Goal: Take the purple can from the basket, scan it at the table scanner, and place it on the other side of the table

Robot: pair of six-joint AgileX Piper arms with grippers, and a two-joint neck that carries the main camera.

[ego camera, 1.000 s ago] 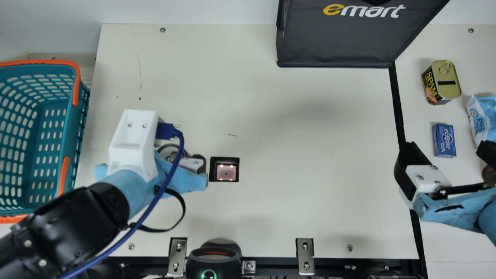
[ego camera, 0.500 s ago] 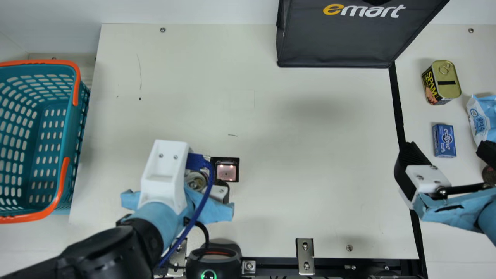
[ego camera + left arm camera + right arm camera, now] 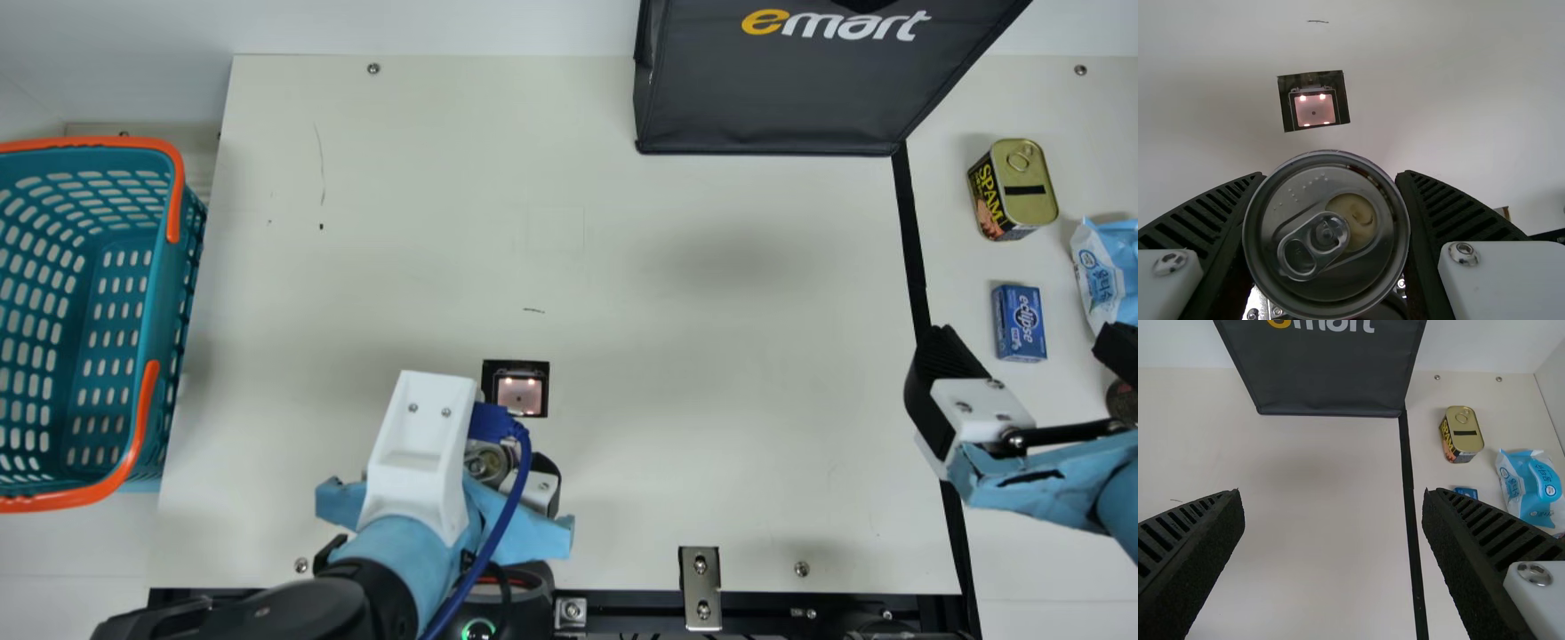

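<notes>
Since the earlier frames, my left arm has swung right and nearer, away from the basket side, past the scanner's left; my right arm has kept its place. At the near edge sits one rounded black device point(image 3: 493, 613) with a green ring, partly beneath that arm, and right of it are one small square metal plate point(image 3: 571, 612) and one taller metal bracket point(image 3: 700, 578). Just farther in, my left gripper point(image 3: 538, 491) pinches the purple can point(image 3: 1327, 233) between its two ribbed black fingers. I see the can's round silvery lid and pull tab, just on the near side of the scanner point(image 3: 518, 391), a dark square set into the table with four small lights.

To the right, my right gripper point(image 3: 1027, 342) has its two ribbed fingers spread wide. Beside it is one dark round item point(image 3: 1124, 400), partly hidden; farther on come one small blue box point(image 3: 1020, 323), one crinkled blue-and-white packet point(image 3: 1109, 276) and one gold-topped tin point(image 3: 1029, 182) with a ring pull.

Of two containers, the teal slotted plastic basket point(image 3: 156, 293) with orange handles stands left, its slotted floor visible; the dark grey fabric bag point(image 3: 782, 98) stands far right of centre, its inside hidden from me.
</notes>
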